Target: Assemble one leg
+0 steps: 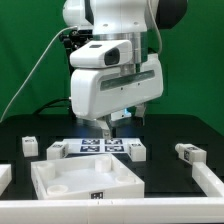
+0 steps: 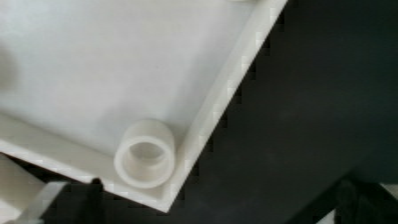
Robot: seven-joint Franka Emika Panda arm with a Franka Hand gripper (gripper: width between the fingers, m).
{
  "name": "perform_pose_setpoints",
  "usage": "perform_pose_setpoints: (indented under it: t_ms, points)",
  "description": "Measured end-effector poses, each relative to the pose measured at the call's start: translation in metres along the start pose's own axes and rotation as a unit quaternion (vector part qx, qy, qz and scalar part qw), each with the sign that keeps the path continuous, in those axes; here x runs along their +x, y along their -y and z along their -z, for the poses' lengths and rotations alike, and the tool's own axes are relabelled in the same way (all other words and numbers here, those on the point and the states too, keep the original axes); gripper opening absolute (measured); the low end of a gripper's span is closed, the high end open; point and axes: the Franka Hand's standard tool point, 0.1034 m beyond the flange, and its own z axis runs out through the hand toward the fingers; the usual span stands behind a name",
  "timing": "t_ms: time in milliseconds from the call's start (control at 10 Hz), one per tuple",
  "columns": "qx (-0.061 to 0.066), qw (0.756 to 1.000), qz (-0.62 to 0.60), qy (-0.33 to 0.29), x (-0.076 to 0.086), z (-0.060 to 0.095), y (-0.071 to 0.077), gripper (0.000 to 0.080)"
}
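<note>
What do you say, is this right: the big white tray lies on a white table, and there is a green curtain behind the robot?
Not quite. The table is black, not white, as the exterior view shows. The rest is right: the big white tray lies on it, and a green curtain hangs behind the robot.

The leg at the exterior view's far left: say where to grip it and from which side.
Grip the leg across its two flat side faces, probably coming straight down from above: it is a small blocky post sitting free, with parallel sides exposed and nothing touching them.
</note>
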Motion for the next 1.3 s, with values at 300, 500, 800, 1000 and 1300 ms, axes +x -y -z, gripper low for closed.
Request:
perform_pose_setpoints:
  t_ms: [300, 500, 800, 1000, 1300]
  points:
    - [0.0, 1.0, 0.0, 0.0, 0.0, 0.0, 0.0, 0.0649]
    - [0.0, 1.0, 0.007, 0.001, -0.001, -0.001, 0.0, 0.0649]
    - [-0.006, 0.986, 0.166, 0.029, -0.018, -0.013, -0.009, 0.0649]
    - [0.003, 0.982, 0.184, 0.05, -0.022, -0.022, -0.009, 0.0649]
    - [0.002, 0.981, 0.188, 0.048, -0.022, -0.023, -0.01, 0.0649]
